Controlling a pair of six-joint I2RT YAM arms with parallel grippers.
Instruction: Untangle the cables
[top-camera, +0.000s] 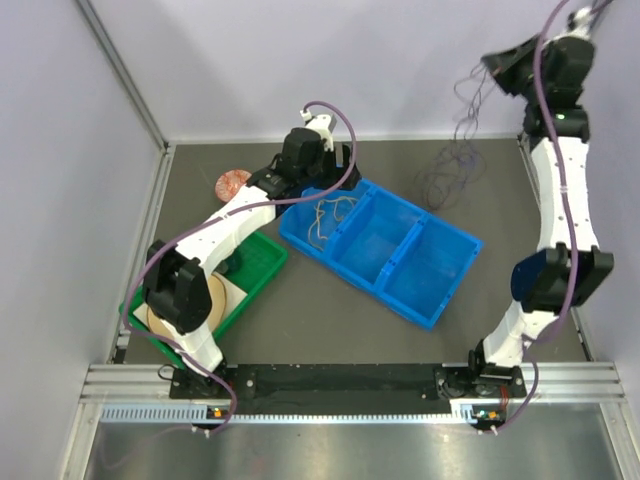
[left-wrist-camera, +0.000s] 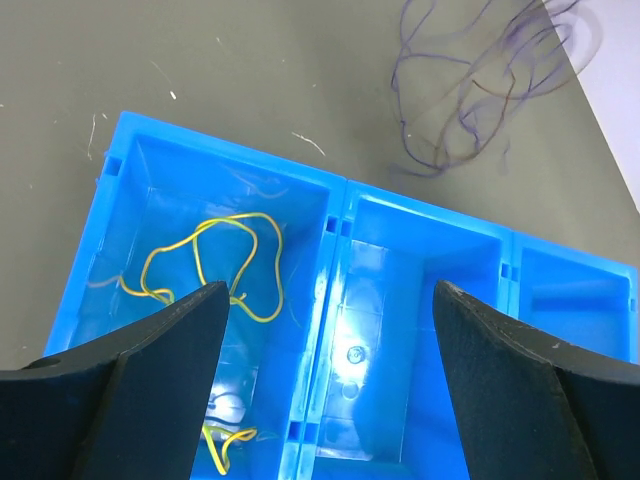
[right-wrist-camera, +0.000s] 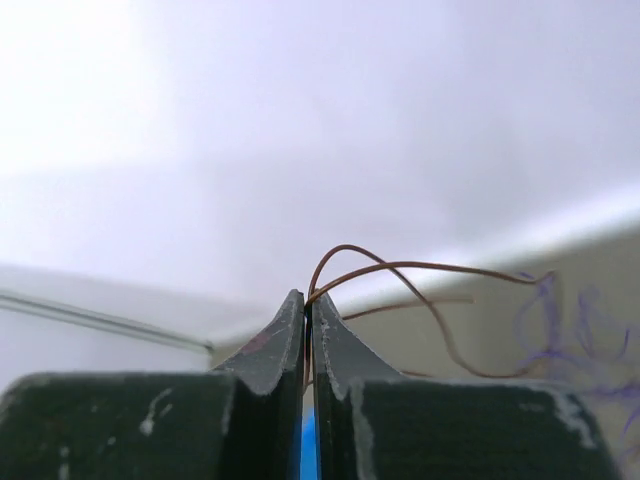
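My right gripper (top-camera: 490, 63) is raised high at the back right, shut on a thin brown cable (right-wrist-camera: 400, 267) pinched between its fingertips (right-wrist-camera: 308, 300). From it dark purple cables (top-camera: 452, 165) hang down in a loose tangle onto the mat; in the left wrist view the tangle (left-wrist-camera: 480, 90) lies beyond the bin. Yellowish cables (top-camera: 330, 213) lie in the left compartment of the blue bin (top-camera: 432, 318), seen close as yellow loops (left-wrist-camera: 212, 262). My left gripper (left-wrist-camera: 330, 295) hovers open over the wall between the left and middle compartments, holding nothing.
The blue bin (left-wrist-camera: 340, 190) has three compartments; the middle and right ones show no cables. A green tray (top-camera: 265, 262) with a tan roll (top-camera: 175, 315) sits at the left under the left arm. A small copper-coloured coil (top-camera: 233, 182) lies behind it. Walls close in on three sides.
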